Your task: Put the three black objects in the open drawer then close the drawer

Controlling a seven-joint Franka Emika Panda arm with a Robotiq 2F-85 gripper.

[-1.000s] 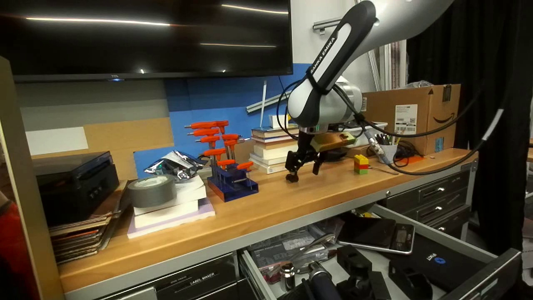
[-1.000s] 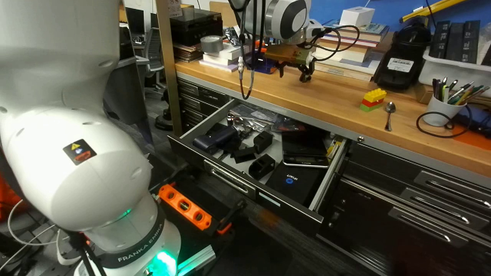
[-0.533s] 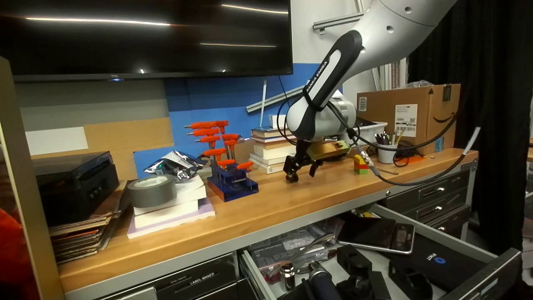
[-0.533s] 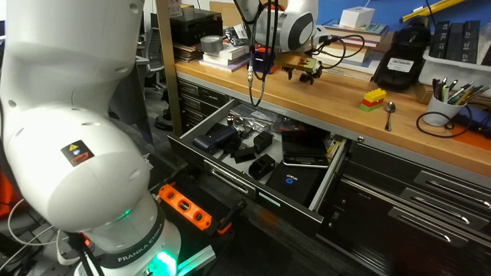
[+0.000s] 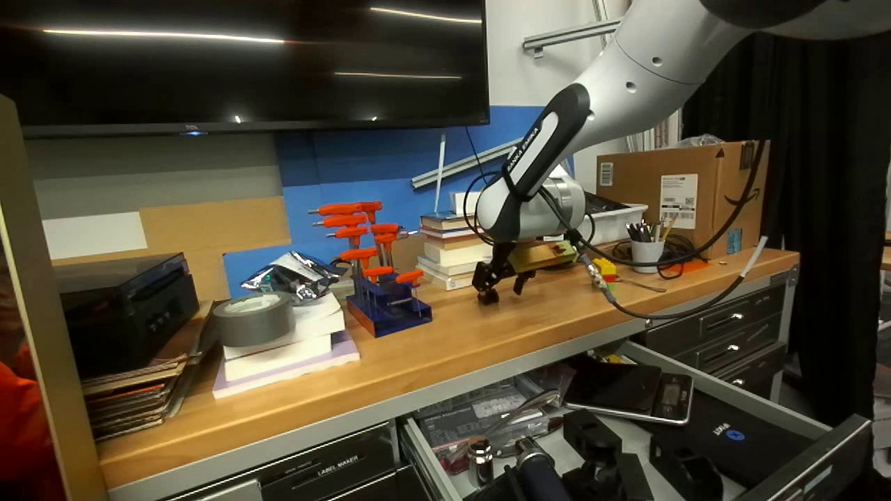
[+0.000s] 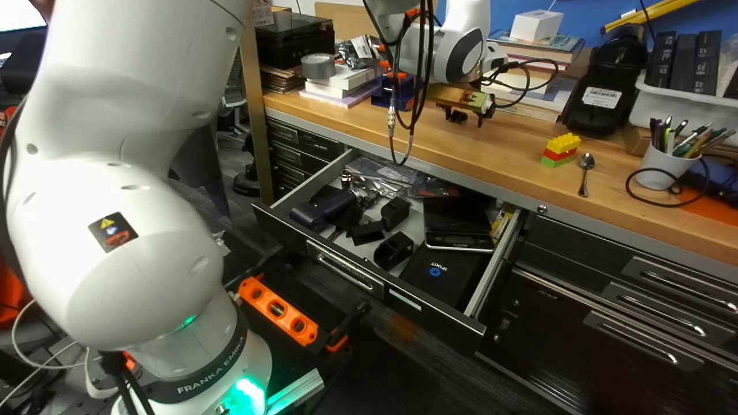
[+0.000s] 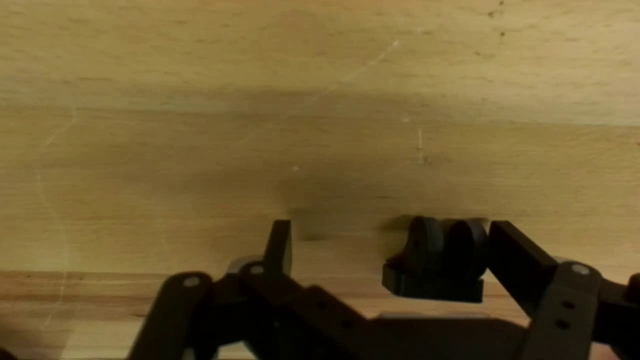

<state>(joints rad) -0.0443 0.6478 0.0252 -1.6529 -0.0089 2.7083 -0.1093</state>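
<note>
A small black object [image 7: 430, 270], with two rounded upright lobes on a flat base, sits on the wooden tabletop in the wrist view. My gripper [image 7: 390, 227] is open, with the object between its fingers, close to the right-hand finger; whether they touch I cannot tell. In both exterior views the gripper [image 5: 502, 289] [image 6: 464, 118] is low over the tabletop, with the object [image 5: 489, 298] [image 6: 457, 117] partly hidden by it. The drawer [image 6: 438, 314] below stands open. Chunky black blocks [image 6: 395, 213] [image 6: 367, 232] [image 6: 394, 251] lie in it.
Books [image 5: 452, 261] and a blue rack of orange-handled tools [image 5: 390, 316] stand near the gripper. A toy brick stack [image 6: 560, 150], spoon [image 6: 586, 164] and pen cup [image 6: 663, 167] are along the tabletop. The drawer also holds a dark scale [image 6: 458, 222] and other tools.
The arm has shifted and come down slightly. In an exterior view the gripper has moved right, so the black object now shows between its fingers. The object and the drawer have not moved.
</note>
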